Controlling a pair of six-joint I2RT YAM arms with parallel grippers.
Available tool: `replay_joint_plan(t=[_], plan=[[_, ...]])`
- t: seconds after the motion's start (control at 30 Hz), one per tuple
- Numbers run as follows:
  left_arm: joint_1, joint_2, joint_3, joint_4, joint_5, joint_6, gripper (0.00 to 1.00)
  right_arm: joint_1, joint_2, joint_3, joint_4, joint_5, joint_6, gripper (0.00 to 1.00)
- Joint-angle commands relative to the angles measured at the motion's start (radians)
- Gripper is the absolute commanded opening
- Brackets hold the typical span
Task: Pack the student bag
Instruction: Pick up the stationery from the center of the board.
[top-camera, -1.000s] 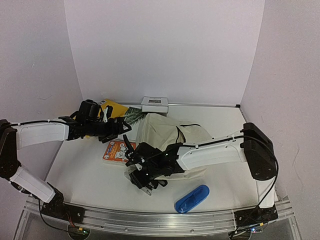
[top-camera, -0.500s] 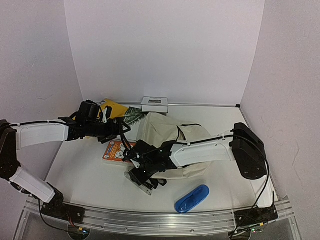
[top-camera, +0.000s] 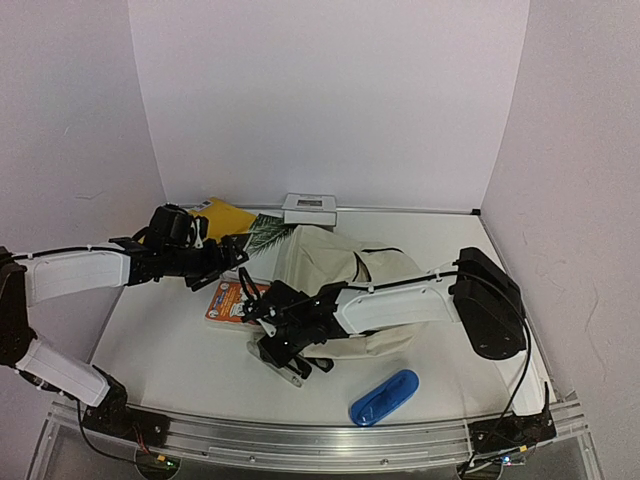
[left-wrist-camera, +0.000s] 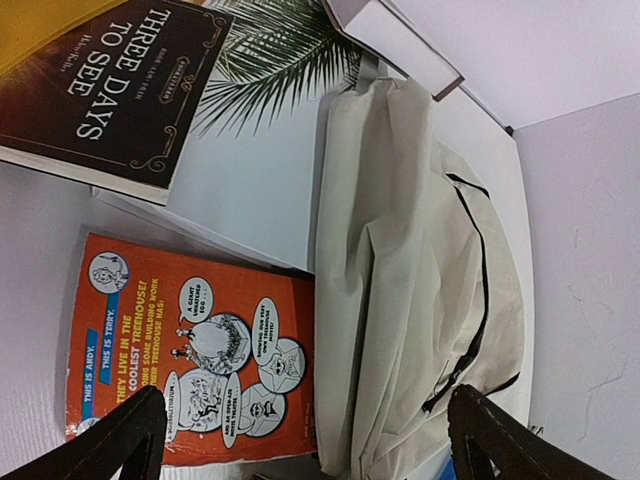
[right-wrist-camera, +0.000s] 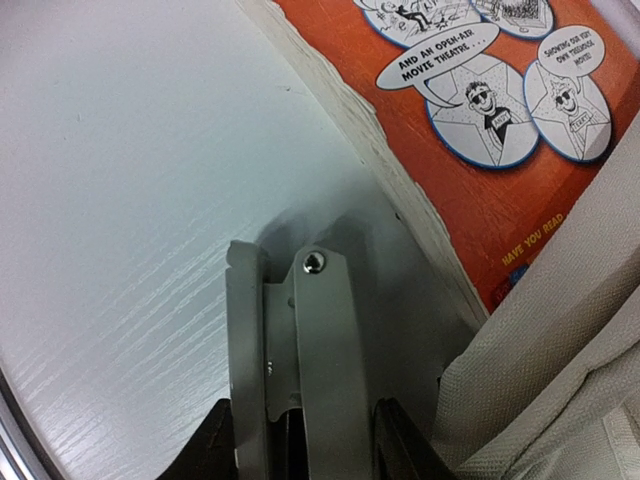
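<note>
The student bag (top-camera: 340, 265) is a cream fabric backpack with black zippers, lying flat mid-table; it also fills the right of the left wrist view (left-wrist-camera: 420, 280). An orange comic-cover book (top-camera: 225, 300) lies against the bag's left edge (left-wrist-camera: 190, 350). My left gripper (top-camera: 232, 255) hovers open above the book and bag (left-wrist-camera: 310, 440), holding nothing. My right gripper (top-camera: 285, 350) is low at the bag's near-left corner. Its black fingers press both sides of a grey metal stapler (right-wrist-camera: 300, 350) resting on the table (right-wrist-camera: 120, 200). Beside it show the orange book (right-wrist-camera: 480, 120) and the bag (right-wrist-camera: 560, 380).
A dark book titled "Three Days to See" (left-wrist-camera: 110, 90) lies behind the orange one, on a palm-leaf cover (top-camera: 265, 232) next to a yellow book (top-camera: 225, 215). A white box (top-camera: 308, 208) stands at the back wall. A blue case (top-camera: 384, 397) lies near the front edge.
My right gripper's jaws have narrowed onto the stapler while the arm shifted slightly left. My left gripper has drawn back a little to the left, still open.
</note>
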Motion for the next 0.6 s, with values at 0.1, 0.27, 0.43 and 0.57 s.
replay_joint_plan(t=[0.1, 0.27, 0.43, 0.57], plan=[[0.033, -0.091, -0.050, -0.036, -0.078, -0.069, 0.99, -0.005, 0.043, 0.007, -0.014, 0.047, 0.003, 0.26], [0.053, -0.115, -0.082, -0.056, -0.100, -0.102, 1.00, -0.006, -0.041, -0.026, 0.040, 0.081, 0.039, 0.09], [0.058, -0.140, -0.133, -0.054, -0.069, -0.124, 1.00, -0.006, -0.177, -0.133, 0.190, 0.116, 0.077, 0.00], [0.056, -0.147, -0.191, 0.036, 0.098, -0.091, 0.96, -0.005, -0.235, -0.214, 0.305, 0.124, 0.088, 0.00]])
